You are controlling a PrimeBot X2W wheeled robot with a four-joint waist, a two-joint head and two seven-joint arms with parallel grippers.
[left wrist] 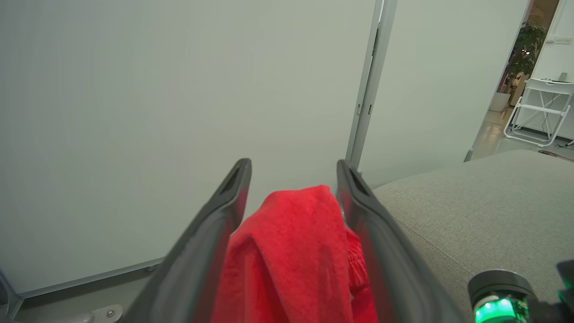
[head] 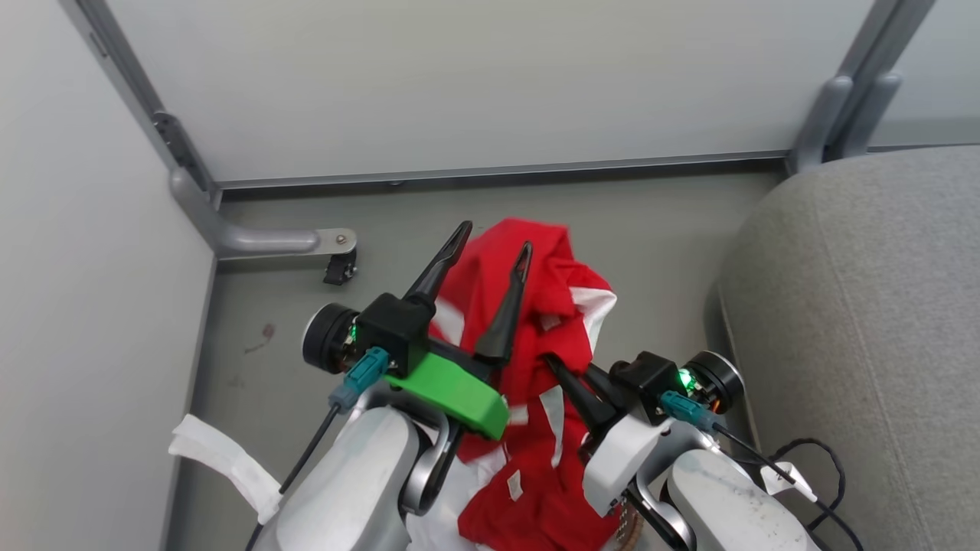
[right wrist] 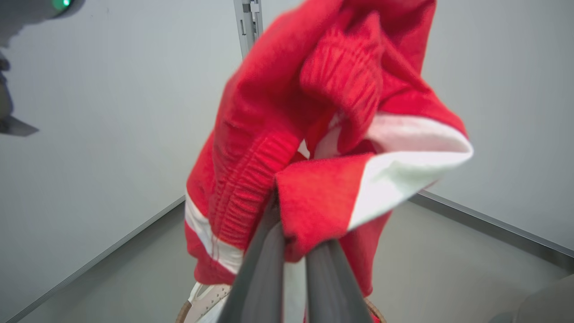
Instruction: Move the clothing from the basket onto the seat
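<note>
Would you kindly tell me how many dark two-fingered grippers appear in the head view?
2. The left gripper stands open at centre, fingers either side of the soft red white-striped clothing; the right gripper, lower right, is shut on that clothing.

Likely office: partition panels (head: 490, 76), folding chair (left wrist: 549, 85), potted plant (left wrist: 527, 42).

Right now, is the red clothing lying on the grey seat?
No, the clothing hangs pinched in the right gripper, to the left of the seat.
</note>
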